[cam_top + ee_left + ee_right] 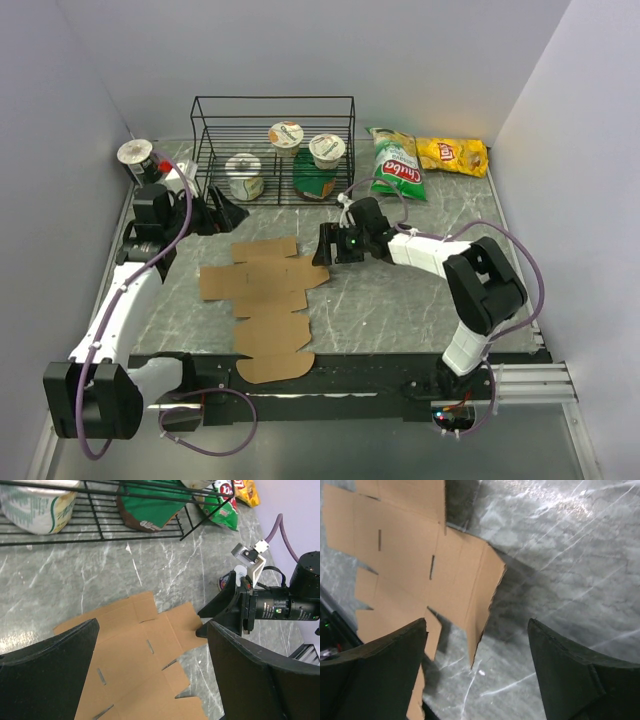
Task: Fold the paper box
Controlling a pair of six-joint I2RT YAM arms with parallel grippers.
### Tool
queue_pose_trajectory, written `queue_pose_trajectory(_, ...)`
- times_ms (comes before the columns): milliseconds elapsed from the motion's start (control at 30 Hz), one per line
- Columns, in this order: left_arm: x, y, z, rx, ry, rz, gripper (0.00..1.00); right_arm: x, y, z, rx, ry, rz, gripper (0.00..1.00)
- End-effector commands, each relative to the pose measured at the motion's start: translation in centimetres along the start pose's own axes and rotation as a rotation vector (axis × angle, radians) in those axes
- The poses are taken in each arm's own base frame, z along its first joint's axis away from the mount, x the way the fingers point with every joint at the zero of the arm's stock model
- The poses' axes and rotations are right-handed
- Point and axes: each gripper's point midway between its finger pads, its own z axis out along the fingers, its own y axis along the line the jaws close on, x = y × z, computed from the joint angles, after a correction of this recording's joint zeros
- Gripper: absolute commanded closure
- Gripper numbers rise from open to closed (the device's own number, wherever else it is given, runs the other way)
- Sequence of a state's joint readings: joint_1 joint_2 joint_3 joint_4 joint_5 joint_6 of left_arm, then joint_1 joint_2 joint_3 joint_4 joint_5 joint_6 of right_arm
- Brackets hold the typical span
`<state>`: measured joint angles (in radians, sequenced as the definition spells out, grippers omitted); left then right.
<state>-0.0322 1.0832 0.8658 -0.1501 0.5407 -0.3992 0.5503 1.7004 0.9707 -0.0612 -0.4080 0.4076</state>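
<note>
We've got left gripper (225, 215) and right gripper (320, 247) both spread wide beside flat brown die-cut cardboard sheet (265, 290); yellow Lay's bag (452, 154) far-right corner.

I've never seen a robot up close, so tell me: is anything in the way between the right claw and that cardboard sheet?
Nothing visible is. The right gripper hangs open right at the nearest flap of the paper box; whatever gap remains shows only bare table.
</note>
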Motion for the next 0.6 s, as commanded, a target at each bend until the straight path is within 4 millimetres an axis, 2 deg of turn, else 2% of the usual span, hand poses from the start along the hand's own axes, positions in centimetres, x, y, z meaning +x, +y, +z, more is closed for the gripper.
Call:
queue_pose_trajectory(0, 0.4, 0.8, -0.1, -0.03, -0.001, -0.033, 0.04, -2.1, 1.1, 0.9, -0.023, -0.041, -0.03, 0.17)
queue_pose_trajectory(133, 1.0, 1.3, 0.4, -0.035, 0.031, -0.044, 0.04, -1.4, 0.9, 1.7, -0.027, -0.006, -0.032, 0.32)
queue_pose_trajectory(167, 1.2, 1.3, 0.4, -0.027, 0.043, -0.05, 0.04, -1.4, 1.0, 1.8, -0.039, -0.006, -0.042, 0.44)
queue_pose_trajectory(233, 1.5, 1.4, 0.7, -0.01, 0.062, -0.066, 0.04, -1.3, 1.2, 1.8, -0.053, -0.001, -0.055, 0.58)
queue_pose_trajectory(267, 1.5, 0.6, 0.7, 0.046, 0.069, -0.061, 0.04, -1.3, 1.2, 1.7, -0.053, -0.002, -0.06, 0.74)
queue_pose_trajectory(300, 1.5, 0.1, 0.8, 0.078, 0.071, -0.067, 0.04, -1.3, 1.3, 1.6, -0.058, -0.004, -0.066, 0.81)
queue_pose_trajectory(367, 1.1, 0.4, 0.5, 0.092, 0.051, -0.083, 0.04, -1.4, 1.4, 1.4, -0.065, -0.011, -0.08, 0.99)
queue_pose_trajectory(467, 0.6, 0.3, 0.3, 0.109, 0.038, -0.076, 0.04, -1.9, 1.7, 0.4, -0.069, -0.047, -0.129, 1.0)
queue_pose_trajectory(567, 0.8, -0.8, 0.1, 0.187, 0.048, -0.056, 0.04, -2.6, 2.0, -1.4, -0.071, -0.116, -0.177, 1.0)
